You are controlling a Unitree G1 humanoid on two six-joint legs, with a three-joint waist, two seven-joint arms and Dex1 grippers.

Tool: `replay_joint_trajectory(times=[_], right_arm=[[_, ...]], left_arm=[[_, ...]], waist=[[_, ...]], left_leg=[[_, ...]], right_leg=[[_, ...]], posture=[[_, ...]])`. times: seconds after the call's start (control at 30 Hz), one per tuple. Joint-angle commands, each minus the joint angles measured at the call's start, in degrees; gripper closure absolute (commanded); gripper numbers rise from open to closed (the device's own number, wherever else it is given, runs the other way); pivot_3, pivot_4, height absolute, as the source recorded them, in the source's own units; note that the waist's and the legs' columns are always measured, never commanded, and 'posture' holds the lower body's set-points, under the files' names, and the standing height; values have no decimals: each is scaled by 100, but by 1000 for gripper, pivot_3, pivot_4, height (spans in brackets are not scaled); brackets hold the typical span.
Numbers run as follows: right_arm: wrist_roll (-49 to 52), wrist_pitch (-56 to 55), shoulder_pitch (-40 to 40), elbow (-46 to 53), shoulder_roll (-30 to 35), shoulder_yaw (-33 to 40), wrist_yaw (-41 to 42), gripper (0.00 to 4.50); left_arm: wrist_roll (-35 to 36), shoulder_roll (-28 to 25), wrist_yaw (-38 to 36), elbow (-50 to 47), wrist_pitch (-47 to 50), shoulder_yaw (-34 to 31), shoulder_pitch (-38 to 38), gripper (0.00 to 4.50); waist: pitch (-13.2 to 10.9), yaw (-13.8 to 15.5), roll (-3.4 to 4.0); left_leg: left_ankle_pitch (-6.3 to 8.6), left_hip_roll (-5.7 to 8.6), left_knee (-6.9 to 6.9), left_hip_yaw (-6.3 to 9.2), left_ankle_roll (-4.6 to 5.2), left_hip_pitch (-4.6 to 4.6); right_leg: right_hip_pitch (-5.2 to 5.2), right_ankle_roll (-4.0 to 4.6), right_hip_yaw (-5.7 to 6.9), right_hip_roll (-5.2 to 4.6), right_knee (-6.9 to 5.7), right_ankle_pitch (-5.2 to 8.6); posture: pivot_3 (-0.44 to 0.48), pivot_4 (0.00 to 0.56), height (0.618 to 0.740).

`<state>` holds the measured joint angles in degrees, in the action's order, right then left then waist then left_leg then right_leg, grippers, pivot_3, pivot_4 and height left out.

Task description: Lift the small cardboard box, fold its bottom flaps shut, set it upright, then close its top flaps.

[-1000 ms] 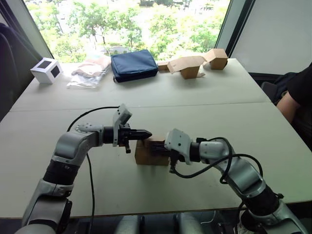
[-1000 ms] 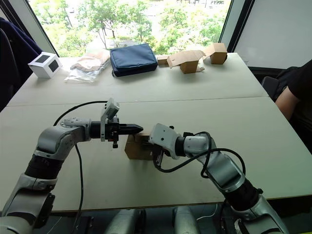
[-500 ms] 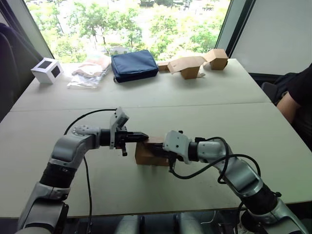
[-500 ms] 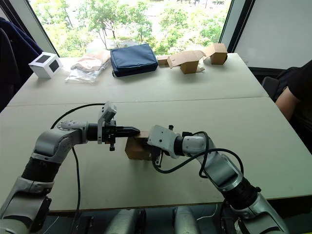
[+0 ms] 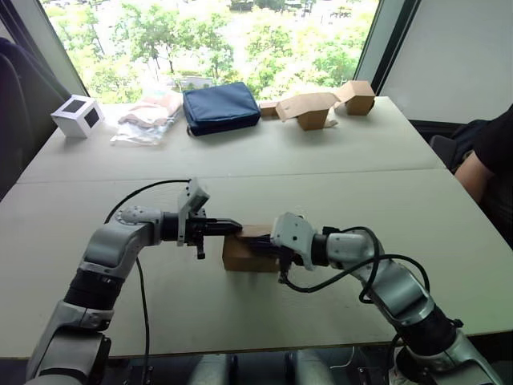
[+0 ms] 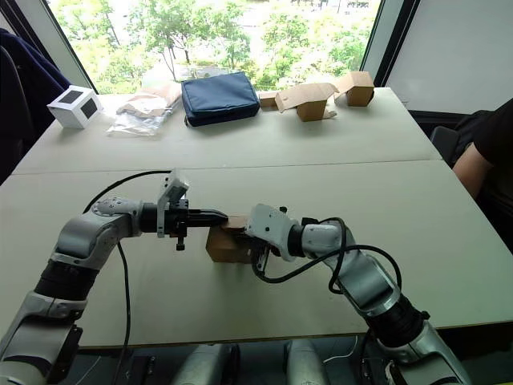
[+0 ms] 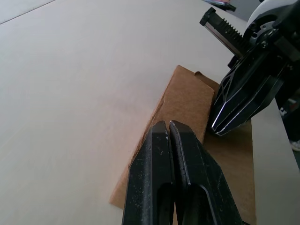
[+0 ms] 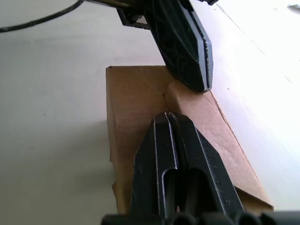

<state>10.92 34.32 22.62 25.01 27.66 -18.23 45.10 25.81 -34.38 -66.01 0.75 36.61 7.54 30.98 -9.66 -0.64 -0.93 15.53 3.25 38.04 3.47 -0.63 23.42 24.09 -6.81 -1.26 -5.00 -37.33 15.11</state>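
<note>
Brown cardboard box (image 5: pixel 243 253) sits on pale tabletop (image 5: pixel 337 176), near front edge, btwn both arms. Left claw (image 5: pixel 234 227) fingers pressed together, holding nothing, tips over box's upper left edge. Right claw (image 8: pixel 168 118) also closed tight, nothing gripped, tips resting on box top beside a raised flap (image 8: pixel 187 101); left claw tip just above that flap in right wrist view. Far side of tabletop: white cube (image 5: pixel 77 115), blue pouch (image 5: pixel 220 107), tan boxes (image 5: pixel 321 104), well apart from box.
</note>
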Motion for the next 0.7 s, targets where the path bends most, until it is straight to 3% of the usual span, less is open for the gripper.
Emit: replay_joint_trajectory(times=[0.03,0.4,0.7], right_arm=[[391,100,91,300,-152,561,-189,4500],[-175,-158,29,68,235,146,-206,4500],[-431,-207,121,-87,374,-141,-57,4500]], left_arm=[[-80,-23,22,-313,-92,105,-48,4423],[16,-54,172,-757,54,29,-126,4423],[-415,-76,365,-856,-210,337,-186,4423]], waist=[[0,1,0],[-1,-4,0],[0,1,0]], left_leg=[[0,0,0,0,0,0],[0,0,-1,-1,1,0],[0,0,0,-1,1,0]], right_leg=[[0,0,0,0,0,0],[2,0,0,0,0,0],[0,0,1,1,1,0]], posture=[[0,150,740],[0,150,740],[0,150,740]])
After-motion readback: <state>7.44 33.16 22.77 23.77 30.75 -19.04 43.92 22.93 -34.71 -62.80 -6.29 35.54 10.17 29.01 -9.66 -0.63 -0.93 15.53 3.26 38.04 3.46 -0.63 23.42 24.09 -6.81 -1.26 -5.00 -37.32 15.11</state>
